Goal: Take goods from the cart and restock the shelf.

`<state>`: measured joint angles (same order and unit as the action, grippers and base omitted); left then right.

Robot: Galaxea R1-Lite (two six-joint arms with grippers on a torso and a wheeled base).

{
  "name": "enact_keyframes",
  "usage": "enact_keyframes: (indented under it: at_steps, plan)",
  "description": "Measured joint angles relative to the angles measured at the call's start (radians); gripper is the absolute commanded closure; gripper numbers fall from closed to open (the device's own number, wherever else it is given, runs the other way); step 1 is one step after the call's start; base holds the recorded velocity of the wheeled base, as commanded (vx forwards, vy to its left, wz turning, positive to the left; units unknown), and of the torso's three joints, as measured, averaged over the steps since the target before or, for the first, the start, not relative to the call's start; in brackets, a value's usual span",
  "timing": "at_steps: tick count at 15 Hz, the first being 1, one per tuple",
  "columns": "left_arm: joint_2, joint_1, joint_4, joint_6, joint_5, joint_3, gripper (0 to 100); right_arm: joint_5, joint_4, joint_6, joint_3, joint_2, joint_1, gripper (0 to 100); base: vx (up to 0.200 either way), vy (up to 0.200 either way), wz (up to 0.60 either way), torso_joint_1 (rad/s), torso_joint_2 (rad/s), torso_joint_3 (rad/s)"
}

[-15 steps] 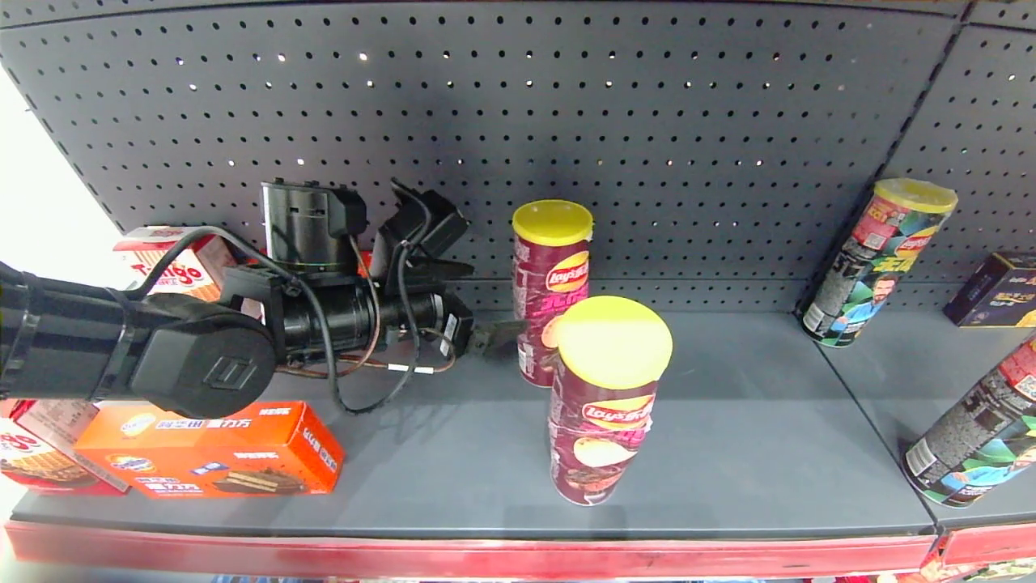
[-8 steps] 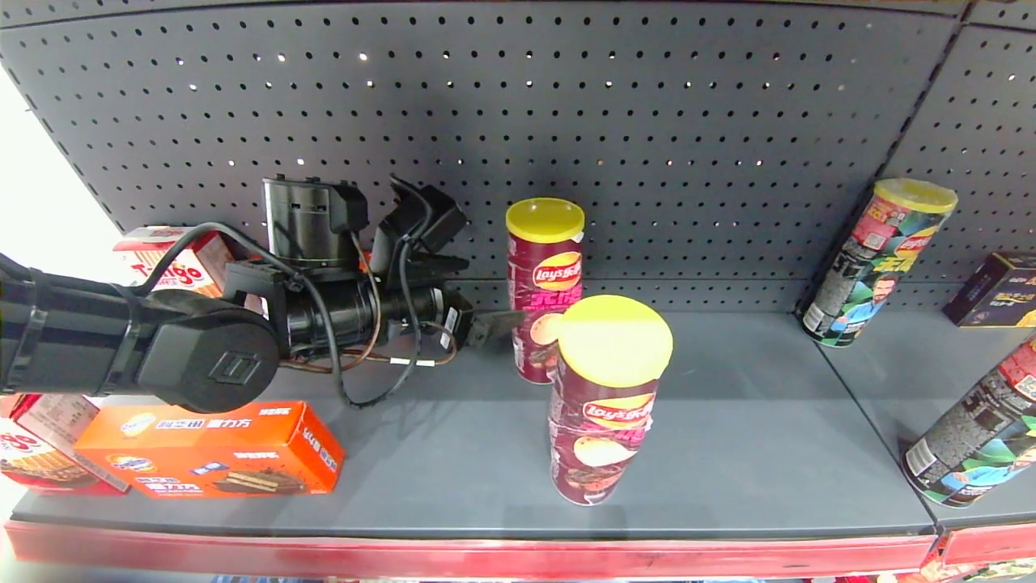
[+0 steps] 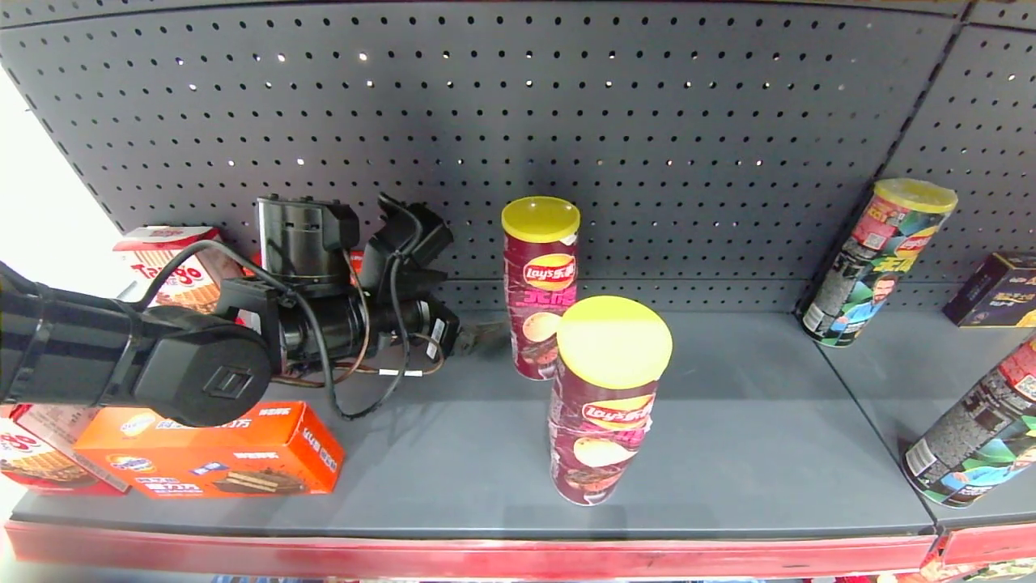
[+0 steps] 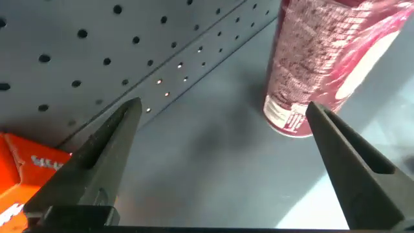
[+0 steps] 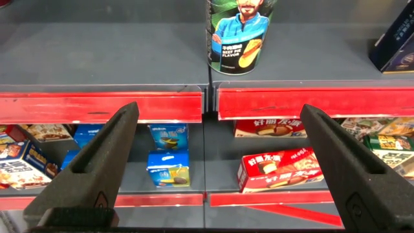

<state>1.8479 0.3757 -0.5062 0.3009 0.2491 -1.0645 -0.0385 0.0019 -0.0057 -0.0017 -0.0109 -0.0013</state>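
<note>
While the front chip can [image 3: 609,405] has stayed put: it stands near the red shelf edge [image 3: 486,557] with its yellow lid up, and nothing is touching it.
Left hand [image 3: 483,333]: it has slid back to the left, away from the back chip can [image 3: 540,291]. Its two fingers are spread wide with nothing between them. There is now a small gap between the fingertip and the can.
Back chip can: a moment ago the fingertip was against its side and it leaned a little. Now it has moved a bit to the left and stands straighter. Its picture faces more to the front.
Back chip can's place: on the grey shelf [image 3: 769,421], just behind the front chip can and close to the peg wall [image 3: 647,121].
Meaning for the job: I think this can is now set down and let go, so it looks done. The next thing is likely to pull the arm out and fetch more from the cart.
Back chip can's long line: it runs straight up and down. The yellow lid points up and the flat bottom sits on the shelf, the same as the front can.
Care: it is tall and thin, so a bump from the hand on the way out could knock it over.
</note>
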Motion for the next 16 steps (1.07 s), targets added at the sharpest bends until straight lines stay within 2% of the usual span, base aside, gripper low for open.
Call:
enact_keyframes:
  at_steps: [2, 5, 8, 10, 14, 16]
  plan:
    - [-0.012, 0.004, -0.063, 0.000, 0.007, 0.024, 0, 0.000, 0.000, 0.000, 0.000, 0.000, -0.001, 0, 0.000, 0.000, 0.00, 0.000, 0.00, 0.000]
    - [-0.020, 0.011, -0.063, -0.001, 0.008, 0.025, 0, 0.000, 0.000, 0.000, 0.000, 0.000, 0.000, 0, 0.000, 0.000, 0.00, 0.000, 0.00, 0.000]
    - [-0.016, 0.010, -0.063, -0.046, -0.021, -0.002, 0, 0.000, 0.000, 0.000, 0.000, 0.000, -0.001, 0, 0.000, 0.000, 0.00, 0.000, 0.00, 0.000]
    - [0.000, 0.013, -0.064, -0.088, -0.076, -0.034, 0, 0.000, 0.000, 0.000, 0.000, 0.000, 0.000, 0, 0.000, 0.000, 0.00, 0.000, 0.00, 0.000]
    - [0.021, 0.021, -0.066, -0.091, -0.081, -0.046, 0, 0.000, 0.000, 0.000, 0.000, 0.000, 0.000, 0, 0.000, 0.000, 0.00, 0.000, 0.00, 0.000]
    - [0.021, 0.020, -0.067, -0.085, -0.117, -0.033, 0, 0.000, 0.000, 0.000, 0.000, 0.000, 0.000, 0, 0.000, 0.000, 0.00, 0.000, 0.00, 0.000]
